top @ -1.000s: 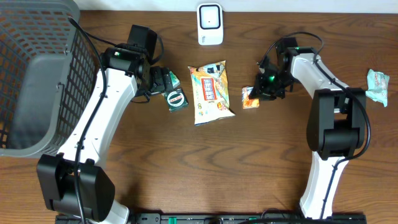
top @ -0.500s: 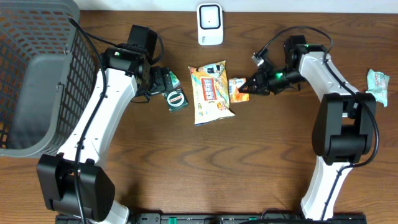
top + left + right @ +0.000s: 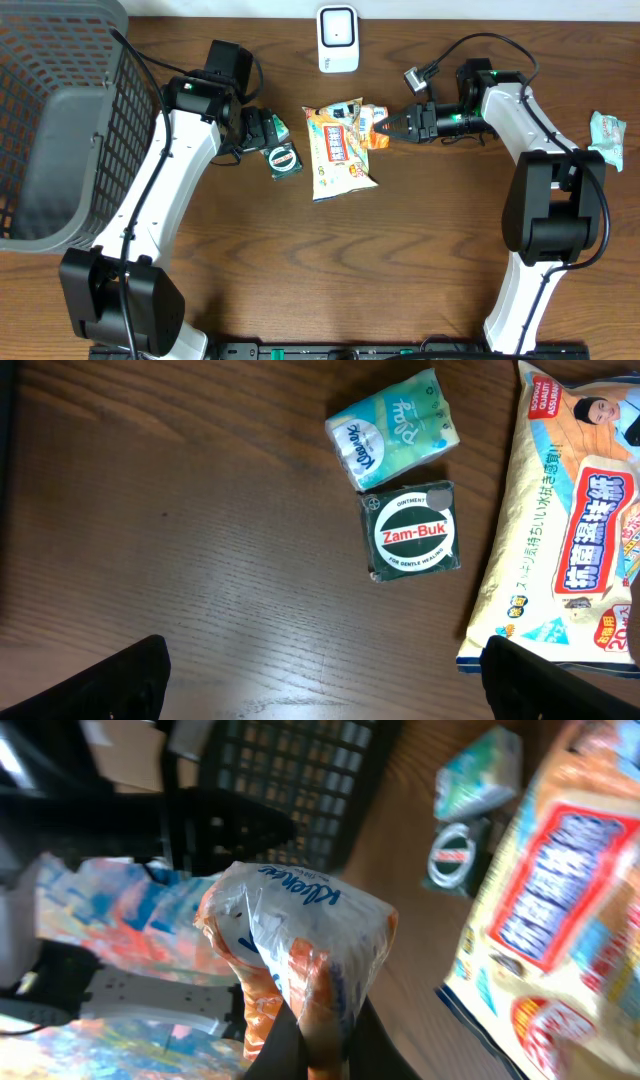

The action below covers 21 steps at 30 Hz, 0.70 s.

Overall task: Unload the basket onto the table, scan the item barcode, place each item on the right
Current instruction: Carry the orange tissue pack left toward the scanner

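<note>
Two arms share your brown wooden desk point(image 3: 400, 260), and the biggest thing on it is the grey mesh basket point(image 3: 60, 120), filling the far left corner. The left arm point(image 3: 170, 170) runs up beside the basket; the right arm point(image 3: 530, 130) bends in from the right side toward the middle.

Next in size is the yellow-and-white packet point(image 3: 338, 150) with red and blue print, lying flat at the centre. Behind it, at the desk's back edge, stands the white scanner point(image 3: 338, 38).

Your left gripper point(image 3: 325, 650) hangs over the desk with its jaws spread wide and nothing between them. Under it, just left of the big packet, sit the dark green Zam-Buk box point(image 3: 413, 532) and a green-and-white tissue pack point(image 3: 395, 428) – the two lie just beside each other, the tissue pack farther from the camera.

Your right gripper point(image 3: 385, 128) is clenched on the small orange packet point(image 3: 372, 125), pinching it at one end. From overhead that packet overlaps the big packet's upper right corner, below and to the right of the scanner; you cannot tell whether the two touch. In the right wrist view its clear crinkled wrapper point(image 3: 300, 940) fills the centre – the blue print reads "Kleenex".

Far right, near the desk's edge, lies a small teal packet point(image 3: 608, 138).
</note>
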Motion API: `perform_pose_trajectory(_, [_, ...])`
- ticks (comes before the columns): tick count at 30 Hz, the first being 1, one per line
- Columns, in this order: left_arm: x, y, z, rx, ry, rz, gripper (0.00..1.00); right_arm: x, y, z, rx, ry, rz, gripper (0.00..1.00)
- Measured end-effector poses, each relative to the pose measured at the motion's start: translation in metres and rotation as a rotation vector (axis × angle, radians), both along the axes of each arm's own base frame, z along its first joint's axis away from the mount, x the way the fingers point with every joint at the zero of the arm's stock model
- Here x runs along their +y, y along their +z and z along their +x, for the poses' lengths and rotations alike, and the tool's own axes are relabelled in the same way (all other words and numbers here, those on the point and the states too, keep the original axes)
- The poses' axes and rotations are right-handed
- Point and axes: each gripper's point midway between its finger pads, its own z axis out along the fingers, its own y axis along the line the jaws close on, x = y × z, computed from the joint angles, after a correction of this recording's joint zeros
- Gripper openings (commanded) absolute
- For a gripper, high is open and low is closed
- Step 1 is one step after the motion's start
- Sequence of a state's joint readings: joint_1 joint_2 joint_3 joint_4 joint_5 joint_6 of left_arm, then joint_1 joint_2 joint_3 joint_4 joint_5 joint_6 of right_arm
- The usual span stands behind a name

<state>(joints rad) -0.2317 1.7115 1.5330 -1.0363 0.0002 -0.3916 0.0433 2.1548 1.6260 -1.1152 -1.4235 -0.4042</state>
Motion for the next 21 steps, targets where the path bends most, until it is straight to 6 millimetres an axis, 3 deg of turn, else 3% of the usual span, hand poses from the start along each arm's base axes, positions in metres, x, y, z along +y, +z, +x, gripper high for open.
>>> perform_pose_trajectory(8, [0.000, 0.000, 0.000, 0.000, 0.000, 0.000, 0.98, 0.004, 0.015, 0.000, -0.068, 0.008, 0.090, 0.01])
perform_pose_trajectory(16, [0.000, 0.000, 0.000, 0.000, 0.000, 0.000, 0.98, 0.026, 0.013, -0.004, -0.291, 0.083, 0.098, 0.01])
perform_pose_trajectory(21, [0.000, 0.000, 0.000, 0.000, 0.000, 0.000, 0.98, 0.028, 0.012, -0.002, -0.355, 0.091, 0.100, 0.01])
